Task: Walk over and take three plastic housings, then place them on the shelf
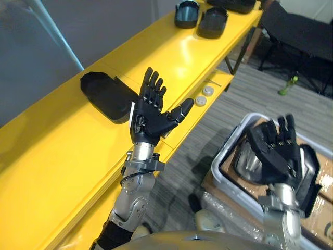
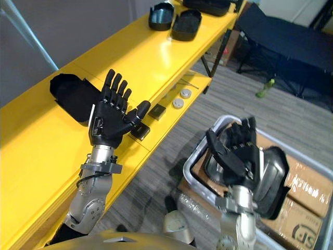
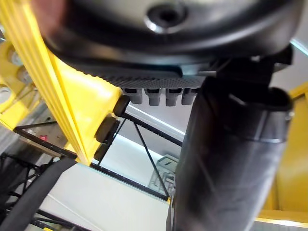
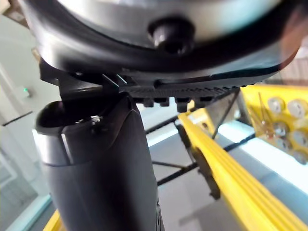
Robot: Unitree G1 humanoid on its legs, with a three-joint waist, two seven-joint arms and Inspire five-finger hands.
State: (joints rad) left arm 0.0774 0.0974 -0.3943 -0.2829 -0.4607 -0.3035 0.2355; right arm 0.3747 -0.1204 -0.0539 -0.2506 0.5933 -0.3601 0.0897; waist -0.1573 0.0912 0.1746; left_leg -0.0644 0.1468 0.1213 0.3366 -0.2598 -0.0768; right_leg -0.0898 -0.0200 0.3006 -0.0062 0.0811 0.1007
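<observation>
A black plastic housing (image 1: 104, 95) lies on the yellow shelf (image 1: 171, 57), just past my left hand (image 1: 148, 117). That hand is raised over the shelf's front edge, open, palm inward, holding nothing. Two more black housings (image 1: 187, 14) (image 1: 212, 23) sit side by side at the shelf's far end. My right hand (image 1: 276, 151) is open with straight fingers above a grey bin (image 1: 225, 156) on the floor. Inside the bin lie two more dark housings (image 2: 271, 179), partly hidden by the hand.
A lower yellow ledge holds two small round discs (image 1: 204, 96) and small black blocks (image 2: 156, 111). Cardboard boxes (image 2: 307, 208) lie in the bin. A black cot (image 1: 299, 31) stands at the back right, across grey floor.
</observation>
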